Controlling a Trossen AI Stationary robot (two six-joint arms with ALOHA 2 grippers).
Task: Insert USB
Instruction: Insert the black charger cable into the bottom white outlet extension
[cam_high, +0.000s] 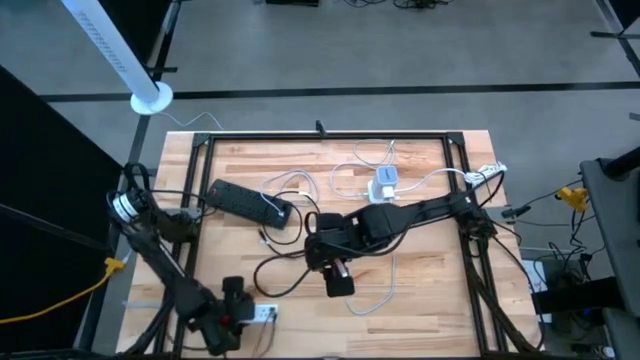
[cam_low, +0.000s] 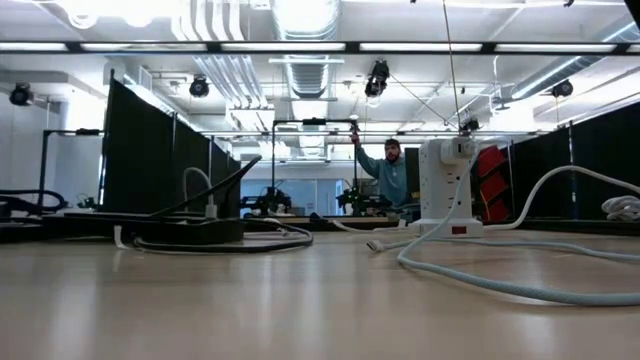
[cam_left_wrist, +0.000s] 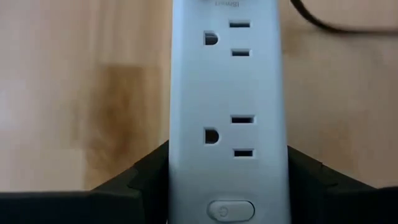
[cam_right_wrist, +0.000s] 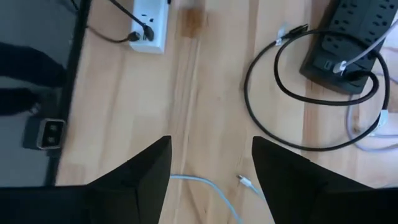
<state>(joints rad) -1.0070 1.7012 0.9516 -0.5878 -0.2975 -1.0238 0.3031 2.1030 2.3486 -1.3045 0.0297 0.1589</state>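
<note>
- Left gripper (cam_high: 240, 312) is seen at the near-left corner of the surface (cam_high: 430, 300), its fingers (cam_left_wrist: 143, 180) pressed against both sides of the white power strip (cam_left_wrist: 227, 112); two outlet pairs and a round switch are shown on the strip's face in the left wrist view.
- In the high view the white power strip's free end (cam_high: 266, 314) is seen poking out just beside the left gripper, lying flat on the wood.
- Right gripper (cam_high: 338, 283) is placed near the surface centre, farther in than the white power strip and toward the right; its fingers (cam_right_wrist: 149, 168) are spread apart with nothing between them, bare wood seen in the gap.
- A thin white cable (cam_right_wrist: 205, 186) with a small connector tip (cam_right_wrist: 244, 181) is seen lying on the wood just beyond the right gripper's fingertips, not touched.
- A black cable loop (cam_right_wrist: 298, 93) is laid between the right gripper and the black power strip (cam_high: 248, 202), which sits well beyond the white power strip, toward the far-left part of the surface.
- A white cable is seen plugged into the end of the black power strip (cam_right_wrist: 354, 37).
- A white charger block (cam_high: 385, 183) stands upright at the far side, far-right of the white power strip, with white cables looped around it.
- A person (cam_low: 385, 172) is seen in the room behind the surface, one arm raised.
</note>
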